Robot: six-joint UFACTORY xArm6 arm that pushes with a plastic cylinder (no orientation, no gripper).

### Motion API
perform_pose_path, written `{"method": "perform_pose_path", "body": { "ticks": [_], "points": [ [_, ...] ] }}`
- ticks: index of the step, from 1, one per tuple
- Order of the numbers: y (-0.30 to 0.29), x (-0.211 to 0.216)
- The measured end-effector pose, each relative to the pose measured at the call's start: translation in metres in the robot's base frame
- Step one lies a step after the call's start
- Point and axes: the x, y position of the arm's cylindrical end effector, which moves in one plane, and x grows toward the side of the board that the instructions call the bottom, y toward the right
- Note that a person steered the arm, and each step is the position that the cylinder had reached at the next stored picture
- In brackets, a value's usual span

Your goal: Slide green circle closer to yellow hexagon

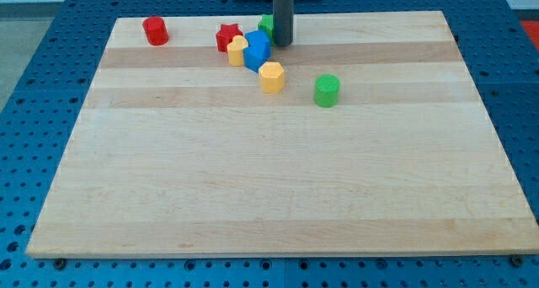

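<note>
The green circle (327, 90) stands on the wooden board (278, 195), right of the upper middle. The yellow hexagon (271, 77) lies a short way to its left, apart from it. My tip (282, 42) is near the view's top, above and left of the green circle, just above the yellow hexagon. It stands right beside a second green block (266, 24), whose shape is partly hidden by the rod.
A cluster sits left of my tip: a blue block (257, 50), another yellow block (237, 50) and a red star (227, 36). A red block (155, 30) stands alone at the top left near the board's edge.
</note>
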Motion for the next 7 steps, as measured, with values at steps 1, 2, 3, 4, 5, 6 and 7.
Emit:
{"method": "perform_pose_path", "body": {
  "ticks": [1, 2, 3, 4, 5, 6, 7],
  "points": [
    [0.000, 0.002],
    [0.004, 0.035],
    [0.007, 0.074],
    [0.007, 0.104],
    [0.007, 0.133],
    [0.013, 0.152],
    [0.033, 0.146]
  ]
}}
